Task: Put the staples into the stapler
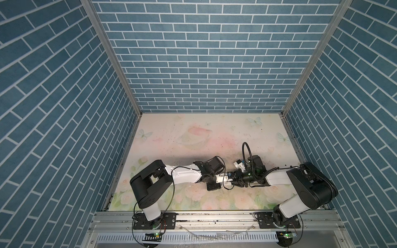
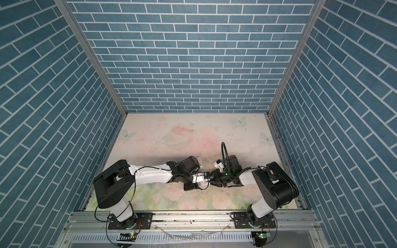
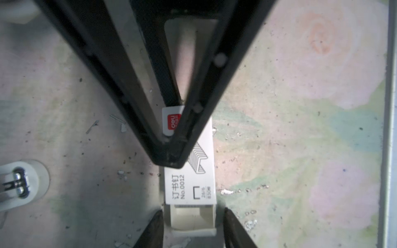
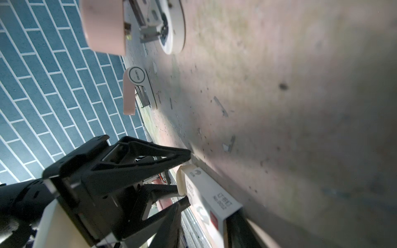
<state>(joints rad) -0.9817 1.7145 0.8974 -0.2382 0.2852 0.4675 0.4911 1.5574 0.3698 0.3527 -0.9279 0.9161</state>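
A white staple box (image 3: 191,182) with a red mark lies on the floral mat. My right gripper (image 3: 171,158) is shut on its sleeve, and the box (image 4: 212,199) sits between that gripper's (image 4: 211,208) fingers. The cream inner tray (image 3: 191,221) sticks out of the sleeve. My left gripper (image 3: 193,211) straddles the tray, open, with both fingers a little off it. A thin grey row that looks like staples (image 3: 189,206) shows at the sleeve's mouth. A pink and white stapler (image 4: 137,79) stands open farther off.
A second open stapler (image 4: 171,23) with a pink lid lies nearer the right wrist camera, and its white rounded end (image 3: 23,184) shows beside the box. Small silvery bits (image 4: 221,106) and specks litter the mat. The metal rail (image 3: 390,128) runs close by. In both top views the arms meet mid-table (image 1: 233,182).
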